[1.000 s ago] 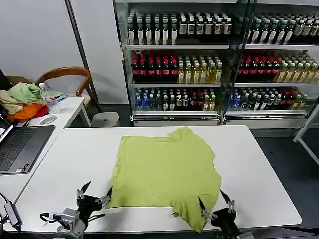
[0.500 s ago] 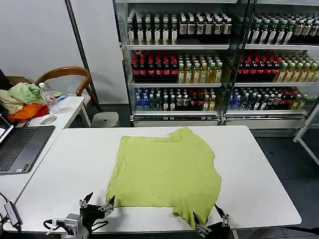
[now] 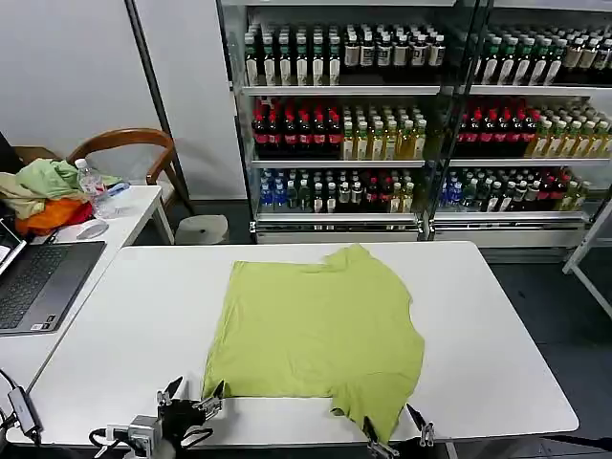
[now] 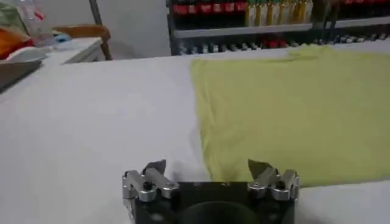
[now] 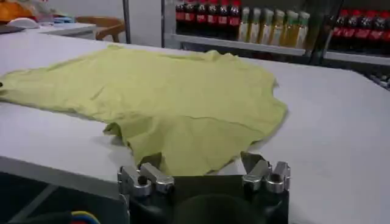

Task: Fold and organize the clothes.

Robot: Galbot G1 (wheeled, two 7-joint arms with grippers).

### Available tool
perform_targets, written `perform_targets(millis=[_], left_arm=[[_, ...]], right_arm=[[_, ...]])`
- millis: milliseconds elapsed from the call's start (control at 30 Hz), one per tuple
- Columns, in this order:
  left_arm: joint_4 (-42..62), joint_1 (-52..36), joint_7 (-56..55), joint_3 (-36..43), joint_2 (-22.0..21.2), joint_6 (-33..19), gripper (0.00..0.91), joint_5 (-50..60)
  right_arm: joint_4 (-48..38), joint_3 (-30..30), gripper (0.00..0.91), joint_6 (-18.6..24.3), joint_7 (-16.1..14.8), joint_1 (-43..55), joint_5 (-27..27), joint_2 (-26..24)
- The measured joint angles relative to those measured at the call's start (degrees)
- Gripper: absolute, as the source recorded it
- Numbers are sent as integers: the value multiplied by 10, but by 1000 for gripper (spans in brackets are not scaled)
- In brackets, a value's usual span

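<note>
Head view: left gripper (image 3: 189, 400) at seven o'clock, jaws spread wide, holding nothing; right gripper (image 3: 394, 432) at five o'clock, likewise gaping and unladen. T-shirt (image 3: 317, 332) lies flat mid-counter (image 3: 497, 335). Risk: near sleeve droops over the edge, so an uneven pinch could drag the cloth off.

Plain lime yellow-green T-shirt (image 3: 316, 335) on white table (image 3: 134, 316)

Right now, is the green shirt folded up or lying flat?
Mostly flat. The T-shirt lies spread on the white table, plain side up, with only one sleeve bunched near the front edge. No neat folds yet.
</note>
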Motion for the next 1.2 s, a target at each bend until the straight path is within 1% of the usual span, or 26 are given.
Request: perform_targets(millis=[33, 367, 733, 933, 1100, 1200], left_arm=[[2, 0, -1, 1, 0, 0, 40, -1], [-2, 7, -16, 16, -1, 0, 50, -10], [3, 2, -8, 29, -3, -5, 20, -11], [4, -2, 6, 29, -6, -8, 10, -9], [-4, 7, 16, 24, -2, -13, 20, -7], [-12, 13, 19, 18, 1, -16, 10, -7]], right_arm=[[0, -2, 0, -1, 1, -1, 1, 0], [2, -8, 0, -5, 8, -1, 6, 2], [-4, -8, 0, -7, 9, 6, 15, 3], [-1, -2, 0, 0, -2, 5, 16, -1], [15, 6, 0, 2, -19, -6, 15, -9], [29, 13, 0, 5, -27, -15, 11, -15]])
